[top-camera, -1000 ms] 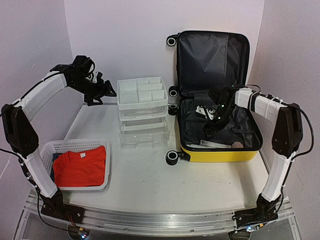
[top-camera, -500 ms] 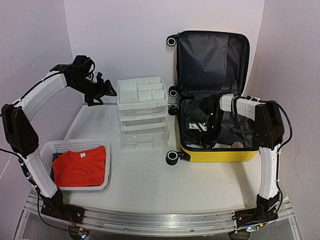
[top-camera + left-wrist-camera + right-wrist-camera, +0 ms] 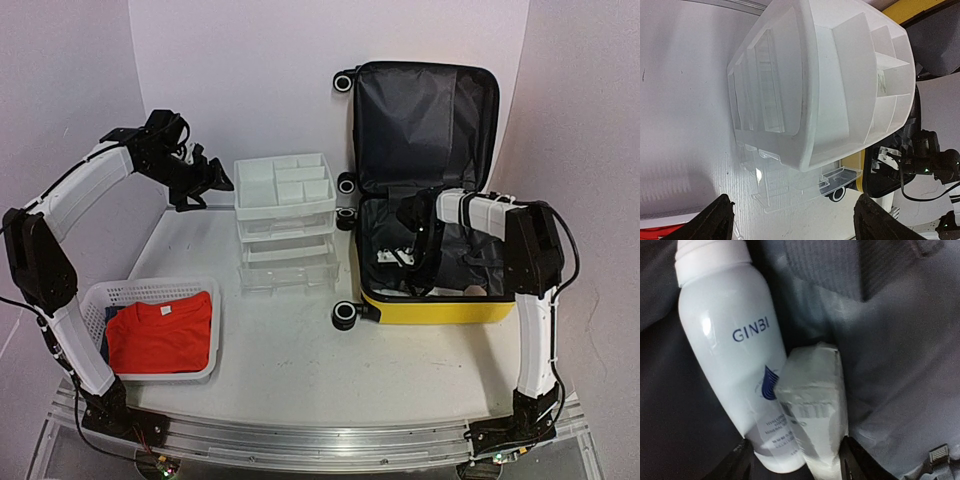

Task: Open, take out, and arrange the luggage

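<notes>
Just ahead of your right pincer (image 3: pixel 796 462), inside the lower half of the open luggage (image 3: pixel 440 308), lie a white bottle (image 3: pixel 725 355) and a wrapped packet (image 3: pixel 815 405), touching side by side. Both run lengthwise away from the pincer, so the jaws straddle their near ends across the short axis; they're half-spread, and you can't tell whether they pinch. The left pincer (image 3: pixel 205 180) hangs wide open well off, near the drawer unit (image 3: pixel 285 195), so this pick looks like the right arm's
</notes>
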